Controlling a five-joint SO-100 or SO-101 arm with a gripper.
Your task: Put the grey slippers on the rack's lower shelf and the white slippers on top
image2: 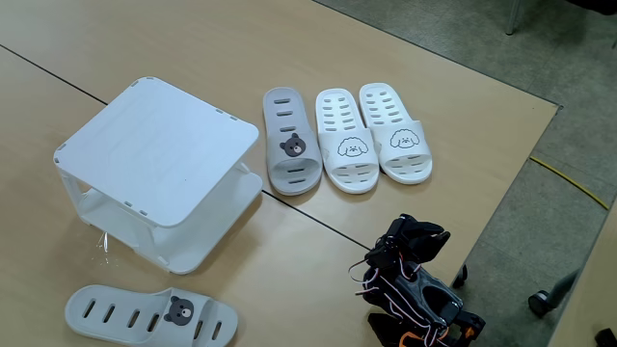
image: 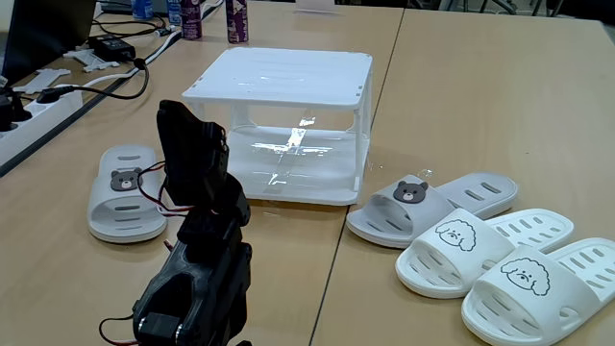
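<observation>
The white two-tier rack stands mid-table, and both its top and its lower shelf are bare. One grey slipper with a bear face lies on one side of the rack. The other grey slipper lies on the opposite side. Next to that one sit the two white slippers, each with a dog face, the second beside the first. My black arm is folded up near the table edge. Its gripper is away from all slippers and holds nothing; its jaws are too dark to read.
A power strip, black cables and an adapter lie at the back left of a fixed view, with bottles behind the rack. In a fixed view the table edge runs close to the arm, with floor beyond.
</observation>
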